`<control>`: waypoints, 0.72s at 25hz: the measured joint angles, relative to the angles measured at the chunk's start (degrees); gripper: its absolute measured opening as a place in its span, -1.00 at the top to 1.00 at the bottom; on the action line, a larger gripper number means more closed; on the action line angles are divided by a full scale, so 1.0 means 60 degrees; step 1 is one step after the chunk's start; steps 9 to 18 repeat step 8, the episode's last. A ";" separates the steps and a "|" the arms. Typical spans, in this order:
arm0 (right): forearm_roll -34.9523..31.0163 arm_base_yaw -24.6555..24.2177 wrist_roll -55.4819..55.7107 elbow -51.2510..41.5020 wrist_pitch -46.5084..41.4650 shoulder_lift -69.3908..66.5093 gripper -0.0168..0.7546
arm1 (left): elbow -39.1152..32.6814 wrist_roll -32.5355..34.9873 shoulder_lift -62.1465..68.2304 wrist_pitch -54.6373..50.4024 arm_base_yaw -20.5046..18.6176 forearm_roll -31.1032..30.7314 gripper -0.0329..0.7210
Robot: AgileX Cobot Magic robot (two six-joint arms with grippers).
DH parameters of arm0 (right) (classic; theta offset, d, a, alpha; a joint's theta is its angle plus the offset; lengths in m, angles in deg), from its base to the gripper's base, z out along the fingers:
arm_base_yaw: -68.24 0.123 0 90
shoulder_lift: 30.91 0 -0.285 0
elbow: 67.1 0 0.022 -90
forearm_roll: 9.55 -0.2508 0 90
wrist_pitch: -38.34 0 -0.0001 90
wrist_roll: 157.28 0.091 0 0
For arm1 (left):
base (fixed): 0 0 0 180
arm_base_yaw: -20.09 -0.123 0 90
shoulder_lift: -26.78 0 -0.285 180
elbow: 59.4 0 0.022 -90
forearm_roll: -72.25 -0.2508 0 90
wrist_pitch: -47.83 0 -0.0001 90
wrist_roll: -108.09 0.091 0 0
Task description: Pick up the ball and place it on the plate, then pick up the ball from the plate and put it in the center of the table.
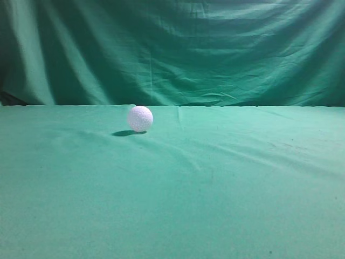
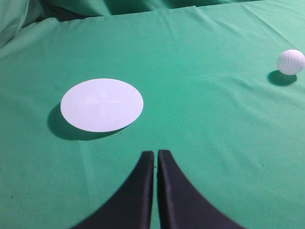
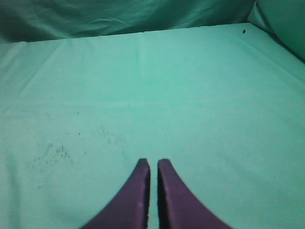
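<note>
The white dimpled ball (image 1: 140, 118) rests on the teal-green table (image 1: 215, 183), left of the middle and toward the back edge. It also shows at the far right of the left wrist view (image 2: 290, 62). A flat white round plate (image 2: 102, 105) lies on the cloth in the left wrist view, ahead and to the left of my left gripper (image 2: 156, 152), which is shut and empty. My right gripper (image 3: 153, 162) is shut and empty above bare cloth. Neither gripper nor the plate shows in the exterior view.
A darker draped green curtain (image 1: 172, 48) hangs behind the table's back edge. Faint dark specks mark the cloth (image 3: 52, 155) to the left of the right gripper. The table's right corner (image 3: 245, 28) shows in the right wrist view.
</note>
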 joint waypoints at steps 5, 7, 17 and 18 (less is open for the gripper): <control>0.0000 0.0000 0.0000 0.0000 0.0000 0.0000 0.83 | 0.0000 0.0000 0.0000 -0.0014 0.0000 0.0000 0.91; 0.0000 0.0000 0.0000 0.0000 0.0000 0.0000 0.83 | 0.0000 0.0000 0.0000 -0.0014 0.0000 0.0000 0.91; 0.0000 0.0000 0.0000 0.0000 0.0000 0.0000 0.83 | 0.0000 0.0000 0.0000 -0.0014 0.0000 0.0000 0.91; 0.0000 0.0000 0.0000 0.0000 0.0000 0.0000 0.83 | 0.0000 0.0000 0.0000 -0.0014 0.0000 0.0000 0.91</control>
